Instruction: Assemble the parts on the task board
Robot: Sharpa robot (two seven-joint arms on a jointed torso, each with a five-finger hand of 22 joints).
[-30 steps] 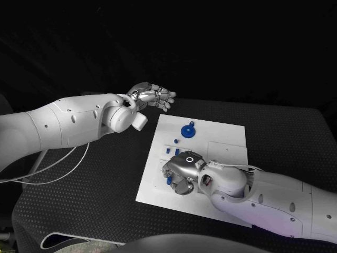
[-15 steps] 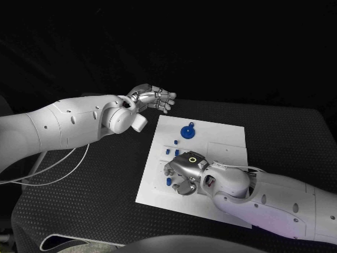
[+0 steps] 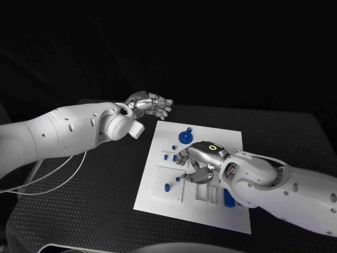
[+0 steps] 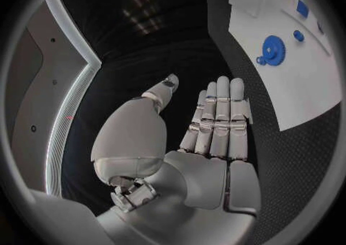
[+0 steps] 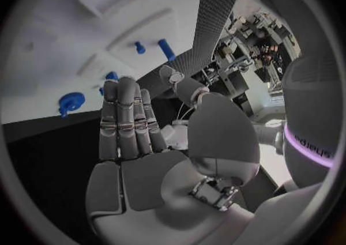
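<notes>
While the black table (image 3: 85, 211) is carrying everything before us, we are looking at the white task board (image 3: 214, 211) lying in its middle, a tilted plate with shallow slots cut into its face. We are reaching our left arm (image 3: 47, 137) in from the side, and our left hand (image 3: 149, 104) is hovering off the board's far corner, over the table, palm flat and fingers (image 4: 216, 118) lying straight and close together with the thumb set off to one side, gripping nothing. We are stretching our right arm (image 3: 290, 184) across the board's near half, with our right hand (image 3: 200, 161) sitting over the board's middle; its fingers (image 5: 126, 118) are extended side by side, thumb apart, with nothing between them. We are seeing a round blue gear part (image 3: 185, 137) lying on the board's far end, just beyond the right hand. We are also seeing a long blue part (image 3: 228, 197) lying beside the right forearm, and small blue pegs (image 3: 166, 186) scattered along the board's left side.
</notes>
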